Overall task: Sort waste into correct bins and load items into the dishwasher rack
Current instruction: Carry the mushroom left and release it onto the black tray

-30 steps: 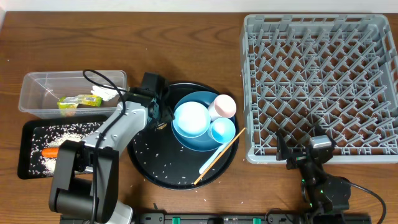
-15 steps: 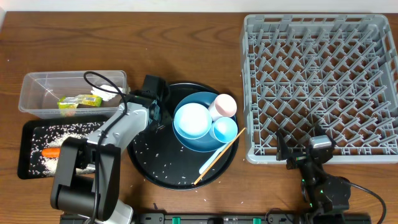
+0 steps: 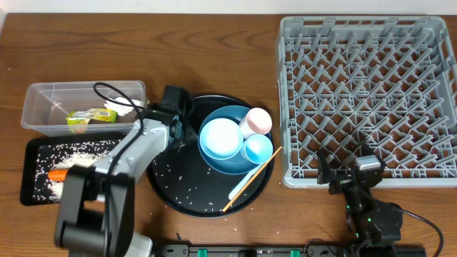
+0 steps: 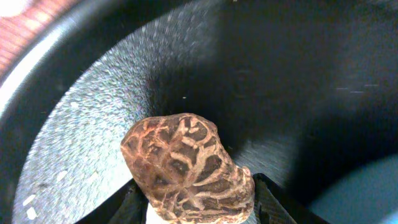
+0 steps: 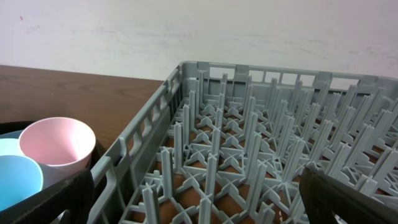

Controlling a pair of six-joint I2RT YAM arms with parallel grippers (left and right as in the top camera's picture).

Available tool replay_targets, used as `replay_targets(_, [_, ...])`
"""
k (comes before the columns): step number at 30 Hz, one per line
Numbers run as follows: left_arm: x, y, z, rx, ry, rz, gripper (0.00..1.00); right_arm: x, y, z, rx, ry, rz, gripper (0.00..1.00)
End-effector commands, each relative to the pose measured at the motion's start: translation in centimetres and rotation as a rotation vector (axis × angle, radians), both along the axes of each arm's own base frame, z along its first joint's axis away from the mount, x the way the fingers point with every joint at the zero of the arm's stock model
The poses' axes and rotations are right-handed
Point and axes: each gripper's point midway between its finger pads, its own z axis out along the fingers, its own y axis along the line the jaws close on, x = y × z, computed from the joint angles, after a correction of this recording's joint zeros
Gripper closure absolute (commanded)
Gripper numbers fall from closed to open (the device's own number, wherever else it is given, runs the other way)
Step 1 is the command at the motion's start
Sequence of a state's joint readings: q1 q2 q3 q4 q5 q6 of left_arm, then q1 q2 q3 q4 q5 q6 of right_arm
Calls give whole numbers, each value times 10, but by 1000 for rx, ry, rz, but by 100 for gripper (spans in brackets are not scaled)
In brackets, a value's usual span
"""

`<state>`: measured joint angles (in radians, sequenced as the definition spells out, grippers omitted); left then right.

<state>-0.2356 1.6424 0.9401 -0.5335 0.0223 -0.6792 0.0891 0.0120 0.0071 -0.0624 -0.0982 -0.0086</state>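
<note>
My left pincer [image 4: 200, 190] narrowed around the lump [image 4: 186, 165]; if it gripped, I could not tell. Right pincer [image 5: 202, 196] stayed open; binning seemed next.

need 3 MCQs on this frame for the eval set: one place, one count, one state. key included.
1. Where is the orange carrot?
A) clear tub
B) shallow black tray
C) dishwasher rack

2. How many small cups stand beside the pale-blue bowl?
A) one
B) two
C) three

3. What state is the right gripper in?
A) open, holding nothing
B) shut, empty
C) shut on a cup

Key:
1 B: the carrot lies among the rice in that tray.
2 B: a pink cup and a light-blue cup, no third.
3 A: its fingers stand wide apart in the right wrist view with nothing held between them.
</note>
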Motion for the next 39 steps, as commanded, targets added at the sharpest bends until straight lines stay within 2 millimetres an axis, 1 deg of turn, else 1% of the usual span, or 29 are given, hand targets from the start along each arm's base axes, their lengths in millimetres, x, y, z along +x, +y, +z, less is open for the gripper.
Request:
replay_targets(1, [8,3,34,-3,-100,-9,48,0,2,-1,-7,-1,11,1])
replay_targets(6, [3,7,65,-5,-166,-25,48,0,2,-1,-7,0,11,1])
replay_targets(8, [-3,22,78,25,-185,3,48,0,2,-1,-7,-1,11,1])
replay_targets(12, [-17,57,99,50,-206,101,48,0,2,-1,-7,-1,11,1])
replay_targets(16, [-37,108,114,80,-210,239,48,0,2,-1,-7,-1,11,1])
replay_targets(20, [-59,159,119,120,-193,377,48,0,2,-1,-7,-1,11,1])
replay_targets(24, [-78,200,113,142,-158,514,48,0,2,-1,-7,0,11,1])
replay_targets(26, [-88,217,105,140,-119,588,48,0,2,-1,-7,-1,11,1])
replay_targets(27, [-91,221,100,138,-103,606,48,0,2,-1,-7,0,11,1])
replay_targets(31, [-98,233,69,111,-8,654,48,0,2,-1,-7,-1,11,1])
replay_targets(36, [-91,239,36,91,69,656,48,0,2,-1,-7,-1,11,1])
replay_targets(39, [-85,243,23,87,82,655,47,0,2,-1,-7,-1,11,1])
